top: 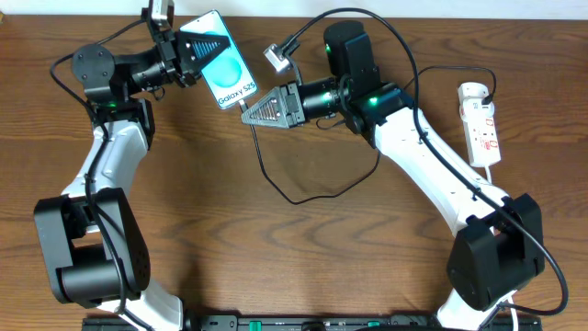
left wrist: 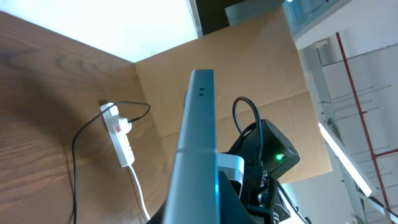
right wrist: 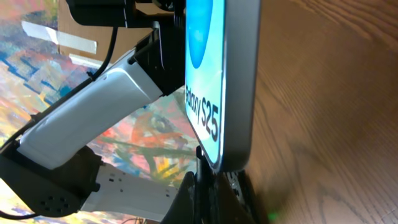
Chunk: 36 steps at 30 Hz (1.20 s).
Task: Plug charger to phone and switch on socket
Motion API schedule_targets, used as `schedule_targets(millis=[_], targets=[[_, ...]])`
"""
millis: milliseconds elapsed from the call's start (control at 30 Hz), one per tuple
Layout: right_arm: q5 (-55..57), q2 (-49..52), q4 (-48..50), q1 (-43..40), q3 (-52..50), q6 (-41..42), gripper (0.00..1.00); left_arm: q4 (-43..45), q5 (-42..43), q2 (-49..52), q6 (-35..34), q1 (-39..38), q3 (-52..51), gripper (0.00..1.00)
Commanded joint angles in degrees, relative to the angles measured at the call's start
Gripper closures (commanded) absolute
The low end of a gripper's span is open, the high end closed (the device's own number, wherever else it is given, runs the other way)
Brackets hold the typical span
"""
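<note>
The phone (top: 225,69), blue screen reading "Galaxy S25", is held off the table at the back. My left gripper (top: 195,51) is shut on its upper end; in the left wrist view I see the phone edge-on (left wrist: 198,137). My right gripper (top: 250,112) is shut on the black charger plug tip right at the phone's lower end; the right wrist view shows the phone's end (right wrist: 224,93) just above the plug (right wrist: 200,163) between my fingers. The charger cable (top: 303,193) loops over the table. The white socket strip (top: 480,121) lies at the far right, also visible in the left wrist view (left wrist: 119,134).
A small grey camera is mounted on the right arm's wrist. The white power cord (top: 501,175) runs from the socket strip toward the right arm's base. A black plug sits in the strip's top end.
</note>
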Motion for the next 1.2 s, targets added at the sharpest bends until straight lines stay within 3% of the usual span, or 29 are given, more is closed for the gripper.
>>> schedule_targets(millis=[0,500,1167], targets=[[3.6,-1.0,2.1,-1.2,1.3,1.0,0.99,0.7,8.4,-0.2,2.1,-1.0,0.5,0.93],[5.7,-1.0,4.7,-1.3,1.3,4.8,0.99,0.7,8.4,-0.2,4.8,-1.0,0.5,0.93],[3.9,-1.0,4.7,-3.5,1.3,3.5,0.99,0.6,8.3,-0.2,4.3,-1.6,0.5,0.93]])
